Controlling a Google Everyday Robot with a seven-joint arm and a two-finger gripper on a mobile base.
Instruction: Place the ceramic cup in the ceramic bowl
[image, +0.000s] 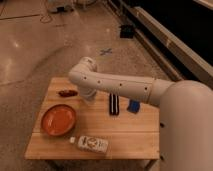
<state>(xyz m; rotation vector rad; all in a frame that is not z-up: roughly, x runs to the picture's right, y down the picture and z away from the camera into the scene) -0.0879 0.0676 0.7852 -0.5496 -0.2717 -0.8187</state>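
My gripper (88, 93) hangs low over the desk (130, 135), toward its 12 o'clock edge and tucked under my bent arm. I cannot tell whether it is open or closed. The ceramic cup (90, 100) cannot be made out at it. The ceramic bowl (58, 120) sits at the gripper's 8 o'clock, apart.
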